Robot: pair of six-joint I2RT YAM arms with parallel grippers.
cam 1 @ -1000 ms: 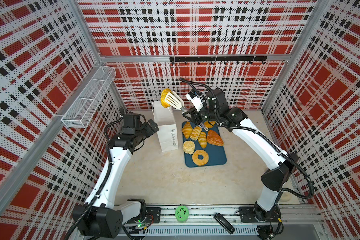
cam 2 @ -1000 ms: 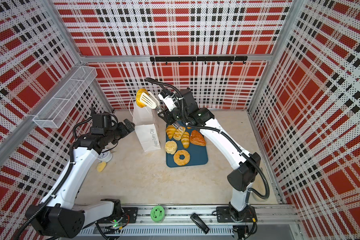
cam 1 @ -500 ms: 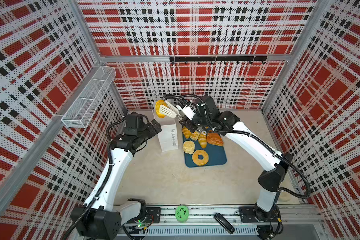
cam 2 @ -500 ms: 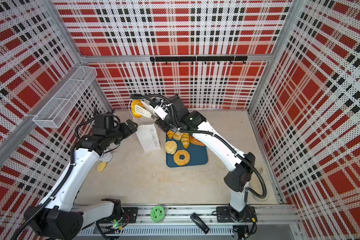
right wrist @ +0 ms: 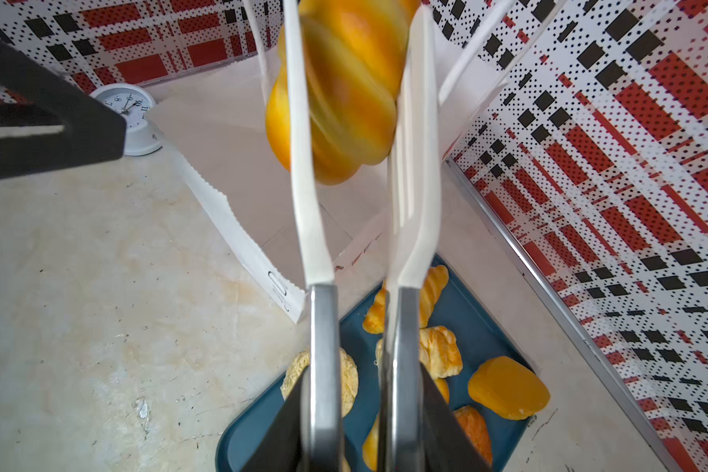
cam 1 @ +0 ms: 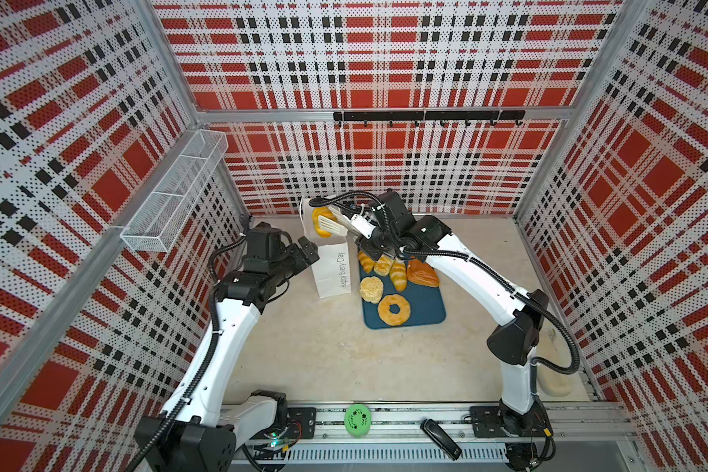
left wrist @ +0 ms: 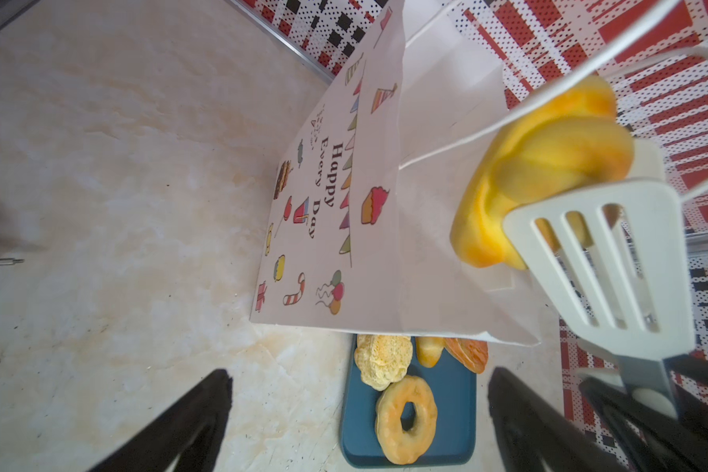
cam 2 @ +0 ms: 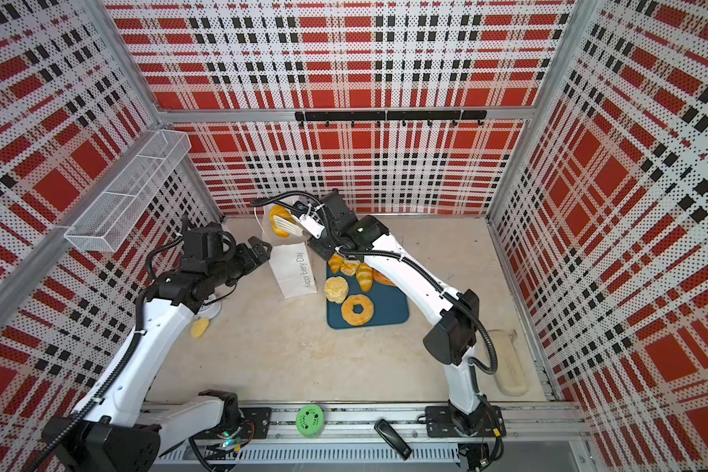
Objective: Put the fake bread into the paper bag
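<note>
Holding the tongs (right wrist: 303, 204) clenched in my right gripper (right wrist: 360, 433), I have a striped loaf (cam 1: 317, 217) pinched at the paper bag (cam 1: 332, 271) mouth, left of the tray (cam 1: 426, 310). My left gripper (cam 1: 308, 251) gapes empty beside it. Snagging a handle could topple the unheld bag.

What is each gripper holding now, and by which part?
The right gripper holds the tongs by their metal handles; a striped loaf sits between the white blades, over the paper bag. The left gripper is open and empty.
</note>
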